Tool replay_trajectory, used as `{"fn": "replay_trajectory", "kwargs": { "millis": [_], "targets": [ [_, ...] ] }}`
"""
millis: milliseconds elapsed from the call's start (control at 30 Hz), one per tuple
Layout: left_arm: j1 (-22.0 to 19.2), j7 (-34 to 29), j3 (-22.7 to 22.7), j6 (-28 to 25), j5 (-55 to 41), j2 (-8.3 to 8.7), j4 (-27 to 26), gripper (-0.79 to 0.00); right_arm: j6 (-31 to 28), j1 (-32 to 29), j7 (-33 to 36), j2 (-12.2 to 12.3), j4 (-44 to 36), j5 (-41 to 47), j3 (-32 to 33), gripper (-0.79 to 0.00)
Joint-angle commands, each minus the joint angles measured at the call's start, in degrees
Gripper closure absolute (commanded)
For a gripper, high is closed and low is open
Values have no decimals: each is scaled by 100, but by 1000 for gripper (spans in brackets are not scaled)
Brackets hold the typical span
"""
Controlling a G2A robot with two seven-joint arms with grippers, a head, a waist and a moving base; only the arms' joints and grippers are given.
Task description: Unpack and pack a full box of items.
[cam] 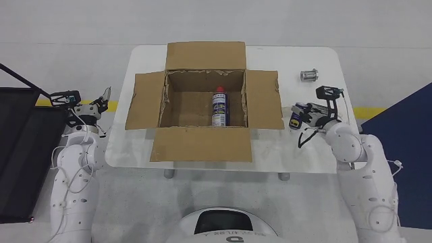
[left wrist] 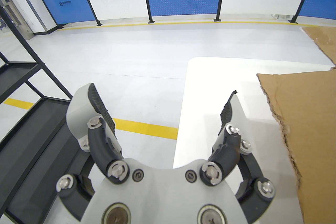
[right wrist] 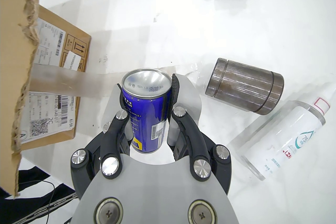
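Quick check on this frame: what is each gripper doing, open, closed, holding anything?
Left gripper: open, holding nothing.
Right gripper: closed on a blue can.

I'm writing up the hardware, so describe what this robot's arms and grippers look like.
The left arm and right arm are white rounded segments with thin cables alongside. The left gripper and right gripper match: silver plate, black curved links with shiny pins, pale jaws lined with ribbed black pads.
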Motion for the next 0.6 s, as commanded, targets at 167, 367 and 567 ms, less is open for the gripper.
{"fn": "replay_trajectory", "kwargs": {
  "millis": [167,367,567],
  "targets": [
    [0,0,0,0,0,0,0,-785,243,220,74,-3,266,-339,-288,-83],
    [0,0,0,0,0,0,0,-785,460,381,57,-14,452,-499,-472,-83],
    [0,0,0,0,0,0,0,-785,654,538,111,-23,646,-575,-604,-117]
  ]
}}
